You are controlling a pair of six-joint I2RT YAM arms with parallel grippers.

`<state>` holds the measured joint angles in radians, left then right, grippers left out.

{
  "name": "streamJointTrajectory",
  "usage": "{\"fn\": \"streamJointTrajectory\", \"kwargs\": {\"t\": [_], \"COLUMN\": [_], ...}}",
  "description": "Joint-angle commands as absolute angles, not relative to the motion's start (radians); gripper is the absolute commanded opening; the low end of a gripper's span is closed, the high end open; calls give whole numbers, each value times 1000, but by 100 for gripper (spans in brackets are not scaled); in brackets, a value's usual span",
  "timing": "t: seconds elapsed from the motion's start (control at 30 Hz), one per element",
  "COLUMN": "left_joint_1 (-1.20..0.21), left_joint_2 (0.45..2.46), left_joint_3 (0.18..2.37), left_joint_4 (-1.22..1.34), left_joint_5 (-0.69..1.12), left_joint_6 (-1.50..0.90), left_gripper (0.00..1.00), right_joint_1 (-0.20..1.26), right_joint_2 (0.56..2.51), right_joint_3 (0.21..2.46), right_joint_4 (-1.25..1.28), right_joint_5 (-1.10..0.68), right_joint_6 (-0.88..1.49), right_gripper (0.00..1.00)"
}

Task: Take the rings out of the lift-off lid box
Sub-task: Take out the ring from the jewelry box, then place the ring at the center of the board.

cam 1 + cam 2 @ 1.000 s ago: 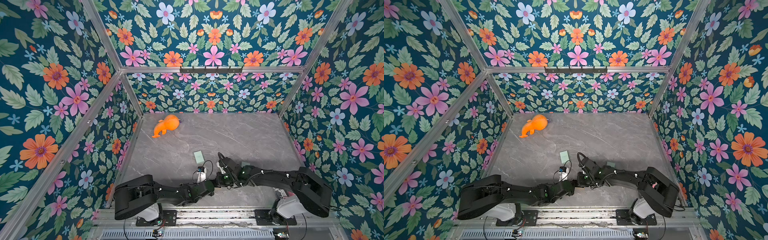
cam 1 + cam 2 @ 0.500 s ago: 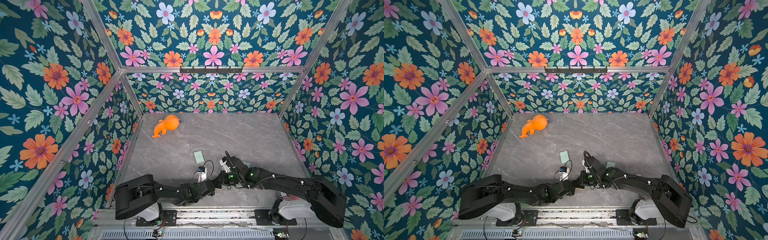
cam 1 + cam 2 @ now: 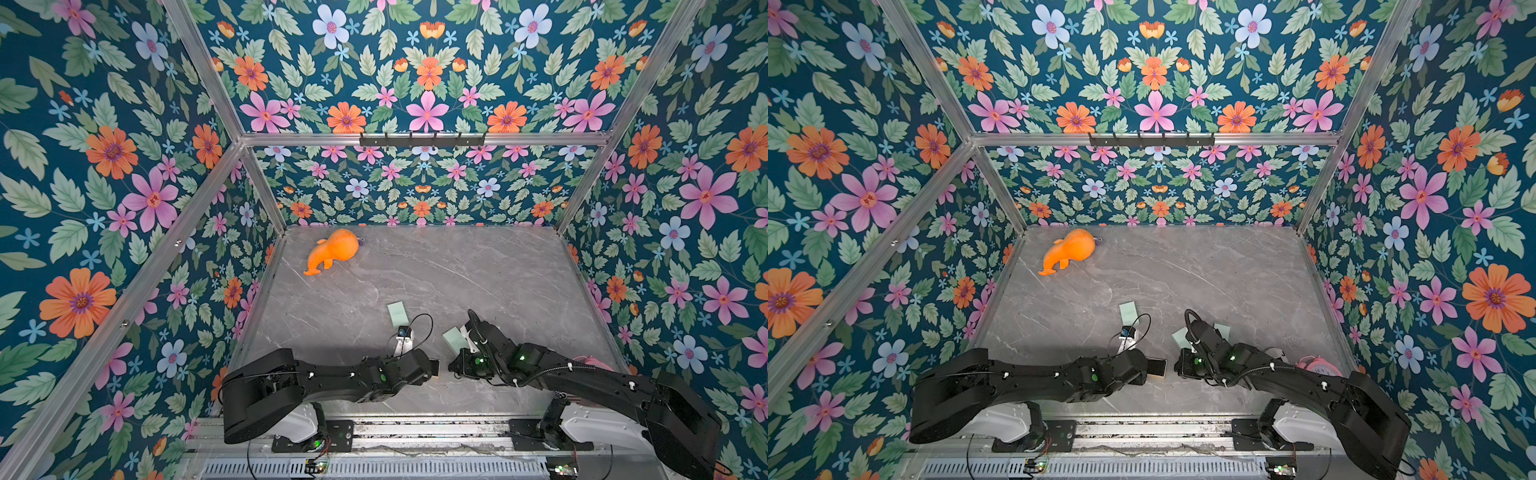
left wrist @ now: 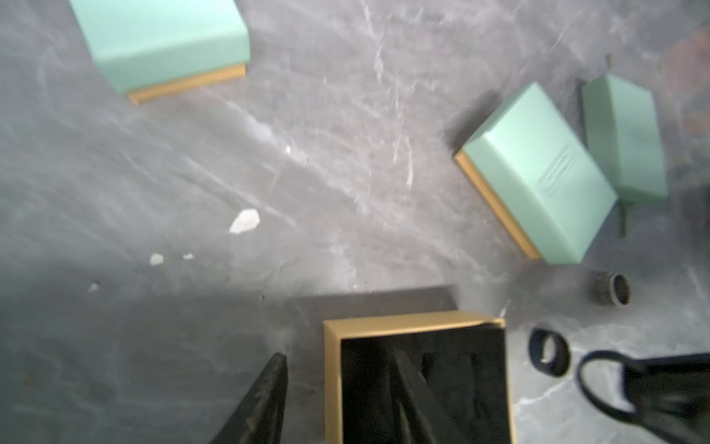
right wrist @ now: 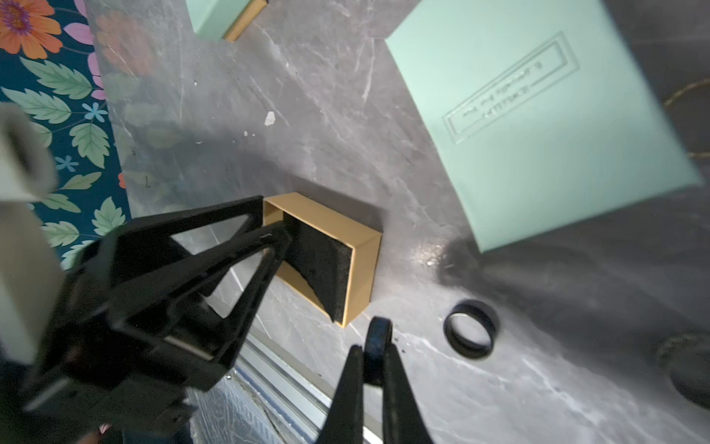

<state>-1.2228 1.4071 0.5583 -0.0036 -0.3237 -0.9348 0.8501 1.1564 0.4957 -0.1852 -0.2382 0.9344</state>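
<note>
Rings (image 4: 549,353): made out three, all outside the box.

Saw the dark ring (image 5: 378,330) pinched edge-on between the closed fingers of the right gripper (image 5: 374,348), over the marble tabletop (image 5: 345,96) and just beside a corner of the box. Found a black ring (image 5: 470,330) lying flat on the marble, near the gripped one and apart from the box. Picked out a grey ring (image 4: 611,288) in the left wrist view, resting on its side close to a corner of the embossed mint-green box (image 4: 538,173). Noticed a blurred dark shape at the edge of the right wrist view, but could not tell what.

Located the open box (image 4: 415,321), kraft-walled and black-lined with its lid off, at the front of the table between the two arms in both top views.

Caught the left gripper (image 4: 340,353) with jaws parted and gripping nothing. Saw one finger (image 4: 269,396) outside the kraft wall with a gap showing, the other down inside over the black lining.

Counted two more mint-green pieces on the marble: a plain mint piece (image 4: 622,138) just beside the embossed one, and a closed mint box (image 4: 165,38) well apart from both.

Spotted an orange plush toy (image 3: 332,251) near the far corner, well away from the arms. Glimpsed a pink clock (image 3: 1316,365) partly hidden behind the right arm.
</note>
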Motion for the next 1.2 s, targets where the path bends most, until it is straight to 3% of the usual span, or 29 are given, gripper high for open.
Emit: {"fn": "streamJointTrajectory", "kwargs": {"t": [0.0,0.47,1.17], "left_joint_1": [-1213,-1200,-1200], "left_joint_2": [1383,1160,997], "left_joint_3": [585,574,502], "left_joint_4": [-62,-178,-268], "left_joint_5": [-355,-399,-422], "left_joint_6": [-859,-886,-939], "left_gripper": [53,65,69], "right_joint_1": [851,851,879], "right_joint_2": [1181,1313,1235], "right_joint_3": [487,493,596], "right_joint_4": [-171,-92,-308], "right_joint_5": [-220,-235,-139], "right_joint_6": [934,928,871], "right_gripper": [8,8,32]}}
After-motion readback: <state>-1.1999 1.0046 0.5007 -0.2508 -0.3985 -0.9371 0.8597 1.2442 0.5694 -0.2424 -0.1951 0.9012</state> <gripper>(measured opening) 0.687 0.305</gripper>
